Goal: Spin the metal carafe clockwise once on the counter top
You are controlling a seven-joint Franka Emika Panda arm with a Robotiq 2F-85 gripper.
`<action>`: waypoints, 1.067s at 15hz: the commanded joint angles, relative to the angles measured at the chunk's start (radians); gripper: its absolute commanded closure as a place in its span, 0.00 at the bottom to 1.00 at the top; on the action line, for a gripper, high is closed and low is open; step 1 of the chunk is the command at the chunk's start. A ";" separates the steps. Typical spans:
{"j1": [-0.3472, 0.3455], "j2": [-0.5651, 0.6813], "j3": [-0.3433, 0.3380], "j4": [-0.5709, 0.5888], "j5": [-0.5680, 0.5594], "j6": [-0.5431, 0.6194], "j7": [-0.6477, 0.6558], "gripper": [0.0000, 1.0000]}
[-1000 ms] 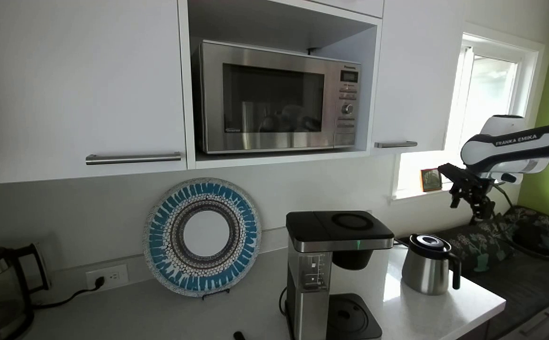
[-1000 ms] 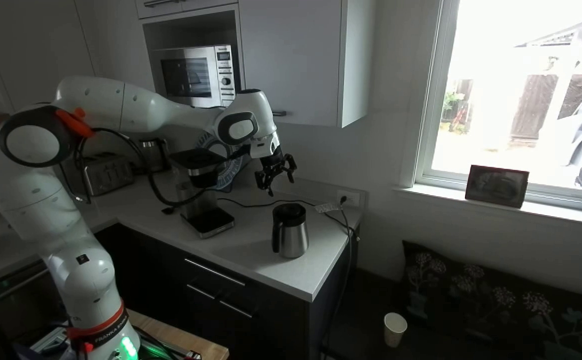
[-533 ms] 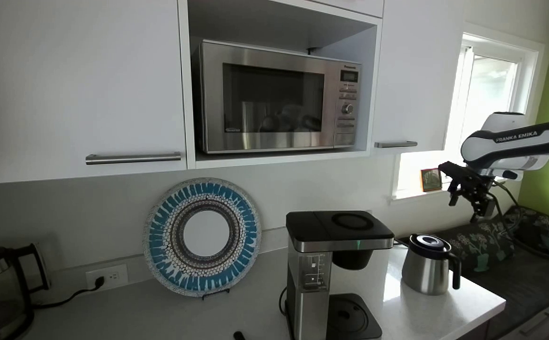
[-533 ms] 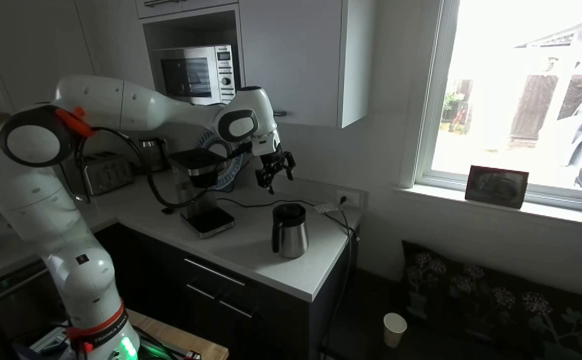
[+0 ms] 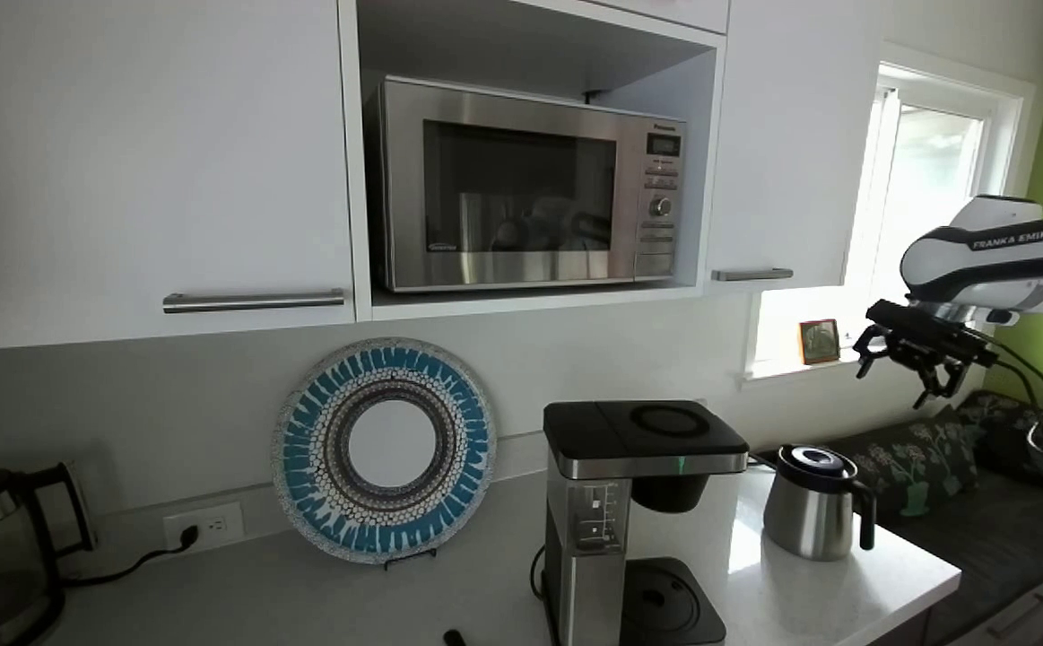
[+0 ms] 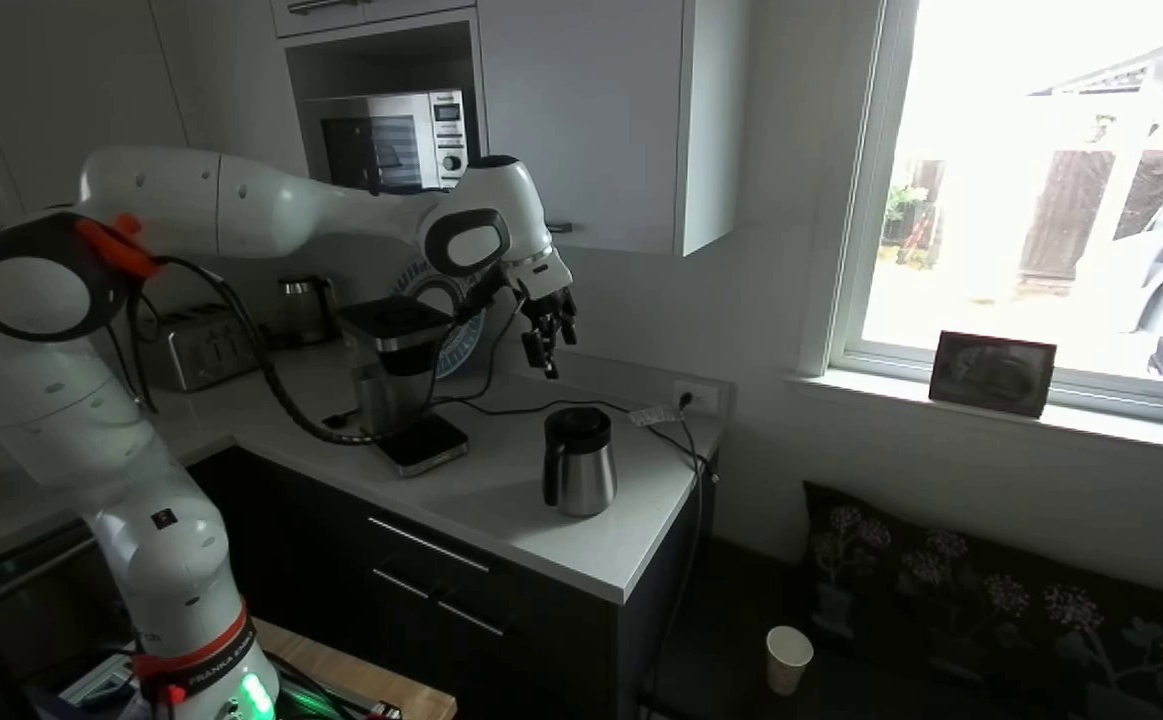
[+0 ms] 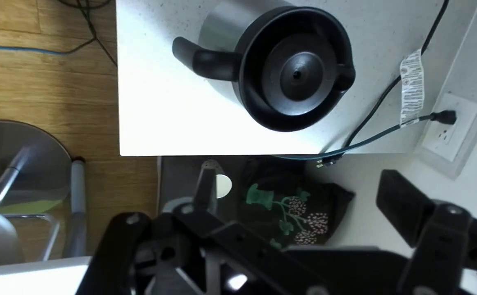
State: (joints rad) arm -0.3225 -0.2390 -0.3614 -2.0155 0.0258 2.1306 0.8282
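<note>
The metal carafe [image 5: 799, 520] stands upright on the light counter top [image 5: 808, 606], near the counter's end. It also shows in an exterior view [image 6: 589, 482], and from above in the wrist view [image 7: 297, 82]. Its black handle [image 7: 217, 64] points left in the wrist view; the spout is opposite. My gripper [image 6: 559, 355] hangs in the air higher than the carafe, apart from it. It also shows in an exterior view [image 5: 892, 388]. In the wrist view the gripper [image 7: 304, 194] has its fingers wide apart with nothing between them.
The coffee machine [image 5: 588, 592] stands on the counter beside the carafe. A black power cord [image 7: 386, 92] lies unplugged, and a plug cable runs to the wall outlet [image 7: 451, 125] behind it. The counter ends close past the carafe, above a bench with a paper cup [image 6: 789, 660]. A cabinet [image 6: 581, 120] hangs above.
My arm has risen a little, and the gripper has turned about its wrist; its fingers now spread wide in an exterior view. The carafe has not moved.
</note>
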 commanded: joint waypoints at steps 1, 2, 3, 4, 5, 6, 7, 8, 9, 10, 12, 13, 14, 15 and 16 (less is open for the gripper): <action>-0.007 -0.013 -0.033 0.016 0.091 -0.045 -0.271 0.00; -0.008 -0.014 -0.037 0.018 0.109 -0.060 -0.340 0.00; -0.010 -0.013 -0.040 0.023 0.123 -0.078 -0.406 0.00; -0.012 -0.011 -0.042 0.029 0.136 -0.095 -0.468 0.00; -0.011 -0.009 -0.044 0.035 0.142 -0.119 -0.528 0.00; -0.009 -0.007 -0.046 0.043 0.147 -0.143 -0.585 0.00; -0.007 -0.005 -0.047 0.049 0.148 -0.166 -0.639 0.00; -0.005 -0.003 -0.047 0.054 0.148 -0.188 -0.691 0.00; -0.002 -0.001 -0.048 0.062 0.145 -0.211 -0.744 0.00; 0.000 0.004 -0.047 0.071 0.139 -0.233 -0.794 0.00; 0.005 0.007 -0.047 0.084 0.131 -0.270 -0.897 0.00; 0.009 0.009 -0.047 0.089 0.125 -0.281 -0.949 0.00; 0.012 0.011 -0.047 0.095 0.122 -0.294 -1.001 0.00; -0.003 0.001 -0.036 0.076 0.123 -0.257 -0.918 0.00; 0.000 0.002 -0.036 0.080 0.123 -0.264 -0.953 0.00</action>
State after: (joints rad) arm -0.3208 -0.2404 -0.3983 -1.9410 0.1474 1.8704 -0.1241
